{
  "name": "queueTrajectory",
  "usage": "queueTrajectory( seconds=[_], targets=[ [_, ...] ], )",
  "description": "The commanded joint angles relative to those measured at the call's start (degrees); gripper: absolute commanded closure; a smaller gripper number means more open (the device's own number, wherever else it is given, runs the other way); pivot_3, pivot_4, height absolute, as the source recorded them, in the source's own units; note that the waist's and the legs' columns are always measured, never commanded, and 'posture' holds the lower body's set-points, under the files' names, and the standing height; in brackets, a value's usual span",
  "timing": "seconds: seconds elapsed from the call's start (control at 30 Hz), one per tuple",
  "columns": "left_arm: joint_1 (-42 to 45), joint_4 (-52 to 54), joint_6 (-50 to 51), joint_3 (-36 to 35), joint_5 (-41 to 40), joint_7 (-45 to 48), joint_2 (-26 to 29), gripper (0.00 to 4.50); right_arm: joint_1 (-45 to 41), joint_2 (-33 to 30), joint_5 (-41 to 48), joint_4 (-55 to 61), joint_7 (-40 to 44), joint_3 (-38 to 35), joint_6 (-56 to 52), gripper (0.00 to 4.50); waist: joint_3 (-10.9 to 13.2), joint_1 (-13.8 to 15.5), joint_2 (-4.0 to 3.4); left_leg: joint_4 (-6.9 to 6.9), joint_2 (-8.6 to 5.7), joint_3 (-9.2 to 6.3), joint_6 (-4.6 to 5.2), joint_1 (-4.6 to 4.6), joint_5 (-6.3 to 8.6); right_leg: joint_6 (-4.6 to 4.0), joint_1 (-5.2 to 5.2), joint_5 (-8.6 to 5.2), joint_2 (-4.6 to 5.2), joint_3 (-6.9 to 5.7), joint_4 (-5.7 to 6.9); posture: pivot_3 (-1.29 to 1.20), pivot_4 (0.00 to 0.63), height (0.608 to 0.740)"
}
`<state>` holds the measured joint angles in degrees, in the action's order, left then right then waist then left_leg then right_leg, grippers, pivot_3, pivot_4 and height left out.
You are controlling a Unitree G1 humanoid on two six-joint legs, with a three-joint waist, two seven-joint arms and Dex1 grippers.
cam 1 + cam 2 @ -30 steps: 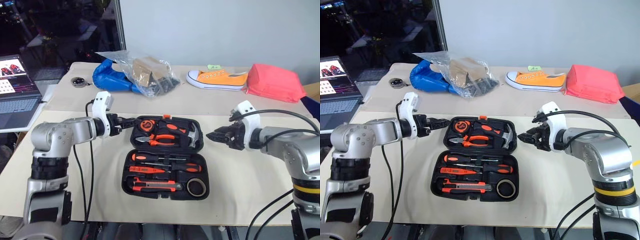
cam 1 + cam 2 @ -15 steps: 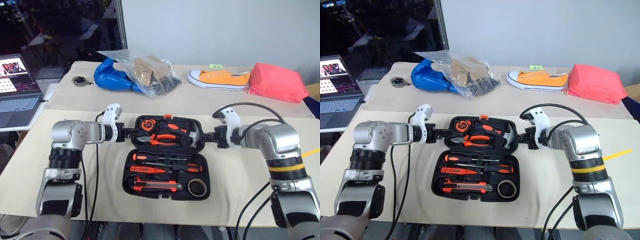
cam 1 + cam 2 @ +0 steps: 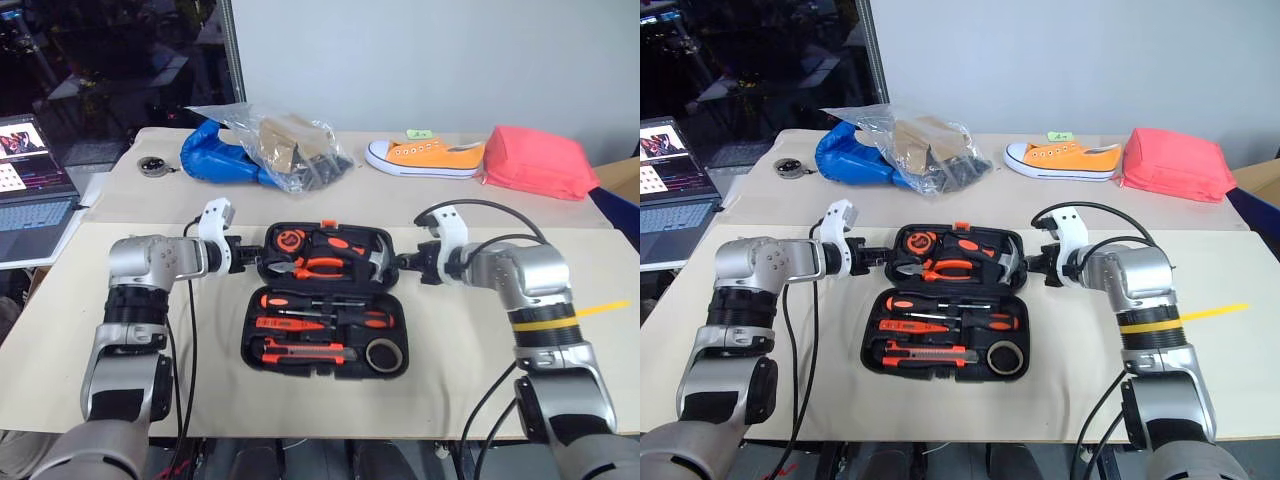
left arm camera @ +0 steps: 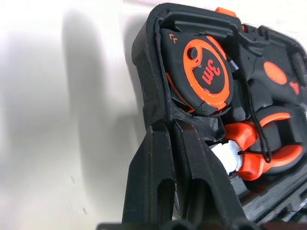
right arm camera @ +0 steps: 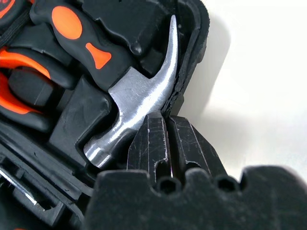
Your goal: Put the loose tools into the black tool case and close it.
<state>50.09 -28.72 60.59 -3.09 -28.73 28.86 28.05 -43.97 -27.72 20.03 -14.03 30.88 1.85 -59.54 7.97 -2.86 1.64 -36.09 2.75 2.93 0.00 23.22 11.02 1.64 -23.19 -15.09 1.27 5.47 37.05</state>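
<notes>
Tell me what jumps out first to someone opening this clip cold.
The open black tool case lies mid-table, its orange-handled tools seated in their recesses. The left claw and the right claw are each shut on a side edge of the case's far half, beside the tape measure and the hammer. Behind, an orange sneaker and a red pouch stand out.

Both end effectors closed onto the black tool case (image 3: 327, 300) rim.
</notes>
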Motion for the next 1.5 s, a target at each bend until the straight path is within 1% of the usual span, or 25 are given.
queueTrajectory(
  seconds=[0.03,0.1,0.2,0.3,0.33,0.37,0.43,0.6,0.7,0.83,0.87,0.93,1.0,1.03,1.07,1.1,1.13,1.17,1.2,1.23,1.27,1.3,1.4,1.43,1.5],
  targets=[
    [4.35,-1.33,-12.67,3.7,4.64,7.48,-0.16,4.43,-3.11,1.91,-3.39,-1.65,0.94,0.77,14.19,4.45,0.0,-0.01,-0.01,0.02,-0.01,0.0,-0.01,0.0,-0.04,0.01,-0.02,0.01,0.0,0.0,0.0,0.0,0.15,0.74],
    [4.93,-3.13,-18.41,5.05,7.45,9.8,0.02,4.43,-3.67,3.44,-3.4,-2.84,1.38,-0.91,19.32,4.45,0.01,-0.08,-0.01,0.08,0.0,0.01,-0.02,0.02,-0.05,-0.02,-0.07,0.03,-0.01,0.02,0.01,0.0,0.15,0.74],
    [4.63,-4.23,-26.21,5.74,10.7,12.66,0.07,4.43,-4.2,5.55,-3.63,-2.12,0.74,-2.6,23.88,4.45,0.01,-0.12,-0.02,0.19,0.0,0.03,-0.02,0.24,-0.05,-0.35,-0.32,0.22,-0.01,0.06,0.02,0.0,0.15,0.74],
    [2.06,-1.52,-32.01,5.1,11.9,15.05,0.33,4.43,-0.84,6.08,-3.84,2.81,3.36,-1.57,27.33,4.45,0.0,0.12,-0.06,0.21,0.02,0.04,-0.12,1.04,-0.11,-0.38,-1.18,0.24,0.0,0.08,0.16,0.0,0.15,0.74],
    [0.89,-0.37,-34.85,5.19,12.58,15.85,0.59,4.43,0.49,6.1,-3.76,4.41,3.79,-1.49,28.03,4.45,0.0,0.29,-0.07,0.26,0.05,0.03,-0.25,1.11,-0.19,-0.39,-1.22,0.25,0.0,0.06,0.25,0.0,0.15,0.74],
    [-1.19,2.08,-39.09,5.85,13.5,17.8,1.3,4.43,2.6,5.7,-3.5,7.06,5.4,-1.15,29.92,4.45,-0.01,0.41,-0.08,0.28,0.06,0.03,-0.26,1.14,-0.2,-0.38,-1.22,0.25,0.01,0.04,0.27,0.0,0.15,0.74],
    [-5.35,7.56,-43.41,6.41,14.13,20.6,2.66,4.43,6.88,5.09,-2.57,12.84,6.91,-1.53,31.56,4.45,-0.01,0.47,-0.09,0.37,0.08,0.05,-0.24,1.16,-0.15,-0.38,-1.21,0.24,0.04,0.03,0.13,0.0,0.15,0.74],
    [-15.97,20.87,-49.24,6.53,14.63,24.1,6.09,4.43,17.9,3.49,-1.19,25.82,8.02,-3.3,33.49,4.45,-0.06,0.78,-0.16,0.36,0.11,0.09,-0.15,1.17,0.15,-0.29,-1.2,0.19,0.1,0.01,0.05,0.0,0.15,0.74],
    [-21.66,25.56,-53.76,6.21,16.06,24.9,8.39,4.43,24.42,1.3,-2.51,31.32,10.05,-2.77,37.63,4.45,-0.12,0.96,-0.24,0.25,0.09,0.11,0.0,1.07,0.24,-0.25,-1.01,0.16,0.14,0.01,0.03,0.0,0.15,0.74],
    [-29.27,27.7,-62.33,4.49,18.96,26.92,13.58,4.43,34.07,-5.99,-9.2,34.84,15.17,-0.13,49.72,4.45,-0.14,1.1,-0.28,0.06,0.05,0.26,0.09,0.77,0.3,-0.23,-0.78,0.14,0.17,0.06,-0.07,0.0,0.15,0.74],
    [-31.04,28.28,-61.99,3.28,18.38,27.08,14.5,4.43,36.43,-7.8,-11.55,34.43,15.49,0.18,52.8,4.45,-0.15,0.93,-0.28,0.07,0.05,0.3,0.1,0.69,0.29,-0.24,-0.74,0.12,0.17,0.07,-0.08,0.0,0.15,0.74],
    [-33.84,29.17,-59.71,0.56,16.14,27.32,15.92,4.43,40.0,-10.88,-15.68,33.16,15.62,0.69,57.83,4.45,-0.15,0.53,-0.26,0.08,0.08,0.32,0.12,0.04,0.28,-0.28,-0.16,0.08,0.12,0.08,-0.04,0.0,0.15,0.74],
    [-38.52,31.04,-56.03,-3.62,12.21,29.57,18.71,3.79,43.46,-13.32,-17.71,32.24,14.8,-1.12,60.87,4.5,-0.16,0.25,-0.24,0.1,0.12,0.34,0.11,-0.56,0.29,0.0,0.41,-0.38,0.13,0.05,-0.03,0.0,0.15,0.74],
    [-40.58,31.92,-53.65,-5.94,10.18,30.35,19.86,3.68,44.83,-14.11,-17.34,31.87,14.75,-2.54,61.6,4.5,-0.15,0.11,-0.23,0.1,0.16,0.37,0.11,-0.64,0.29,0.0,0.46,-0.38,0.13,0.06,-0.03,0.0,0.15,0.74],
    [-42.83,32.73,-51.66,-8.34,8.26,31.56,21.39,3.25,45.75,-14.56,-18.12,30.9,13.34,-4.15,63.42,4.5,-0.15,0.1,-0.22,0.1,0.18,0.39,0.11,-0.73,0.29,-0.02,0.54,-0.4,0.12,0.06,-0.02,0.0,0.15,0.74],
    [-44.52,33.4,-49.85,-10.31,6.63,32.35,22.56,2.94,46.46,-15.0,-18.27,30.45,12.65,-5.25,64.27,3.79,-0.13,0.2,-0.16,0.12,0.2,0.42,0.1,-0.88,0.29,-0.06,0.66,-0.43,0.14,0.06,0.0,0.0,0.15,0.74],
    [-46.36,34.68,-46.98,-12.46,4.1,33.56,23.82,2.56,47.6,-16.04,-18.39,30.95,12.93,-6.07,64.31,3.6,-0.05,0.32,0.02,0.13,0.21,0.4,0.1,-0.94,0.29,-0.08,0.73,-0.47,0.15,0.03,0.02,0.0,0.15,0.74],
    [-48.02,36.12,-44.6,-14.22,1.88,34.81,24.97,2.17,48.77,-17.21,-17.78,31.87,13.9,-6.7,63.33,3.12,0.0,0.47,0.07,0.13,0.23,0.4,0.1,-0.94,0.29,-0.1,0.71,-0.47,0.16,0.02,0.01,0.0,0.15,0.74],
    [-49.22,37.78,-41.77,-16.16,-0.62,35.68,25.95,1.94,50.69,-18.96,-15.65,33.88,16.17,-7.65,60.2,2.93,0.01,0.57,0.06,0.13,0.22,0.41,0.1,-0.88,0.29,-0.1,0.68,-0.47,0.21,-0.01,0.01,0.0,0.15,0.74],
    [-50.08,39.28,-39.08,-17.79,-3.01,36.39,26.87,1.56,52.76,-20.98,-13.51,35.77,18.72,-8.65,57.52,2.92,0.02,0.73,0.02,0.12,0.23,0.42,0.1,-0.86,0.29,-0.1,0.65,-0.48,0.31,-0.03,0.05,0.0,0.15,0.74],
    [-51.16,40.87,-36.82,-19.4,-5.4,37.7,27.92,1.36,55.1,-23.08,-10.8,38.23,21.5,-10.45,55.01,2.92,0.03,0.9,0.01,0.12,0.22,0.46,0.1,-0.86,0.29,-0.11,0.63,-0.5,0.39,-0.02,0.06,0.0,0.15,0.74],
    [-51.91,42.33,-34.53,-20.64,-7.69,38.7,28.71,0.99,56.96,-24.65,-7.33,40.53,23.67,-12.4,51.85,2.92,0.03,1.11,0.01,0.13,0.2,0.47,0.1,-0.84,0.29,-0.1,0.67,-0.51,0.45,-0.02,0.06,0.0,0.15,0.74],
    [-54.47,47.5,-27.78,-24.42,-14.59,41.43,30.87,0.99,62.13,-28.89,2.88,47.37,29.89,-17.61,43.34,2.92,0.02,1.25,0.01,0.2,0.19,0.51,0.11,-0.87,0.31,-0.09,0.77,-0.55,0.53,-0.02,-0.03,0.0,0.15,0.74],
    [-56.39,50.63,-26.38,-25.85,-16.69,42.91,31.45,0.96,62.04,-29.27,7.85,50.21,30.18,-17.2,39.59,3.18,0.02,1.1,0.05,0.22,0.2,0.5,0.13,-0.91,0.33,-0.11,0.82,-0.57,0.54,-0.03,-0.04,0.0,0.15,0.74],
    [-59.62,55.51,-24.14,-27.88,-19.66,45.09,32.36,0.95,60.74,-29.43,12.0,54.04,30.45,-13.89,35.9,3.58,0.04,0.34,0.16,0.24,0.3,0.42,0.12,-0.94,0.34,0.08,0.83,-0.71,0.47,-0.03,-0.05,0.0,0.15,0.74]
  ],
)
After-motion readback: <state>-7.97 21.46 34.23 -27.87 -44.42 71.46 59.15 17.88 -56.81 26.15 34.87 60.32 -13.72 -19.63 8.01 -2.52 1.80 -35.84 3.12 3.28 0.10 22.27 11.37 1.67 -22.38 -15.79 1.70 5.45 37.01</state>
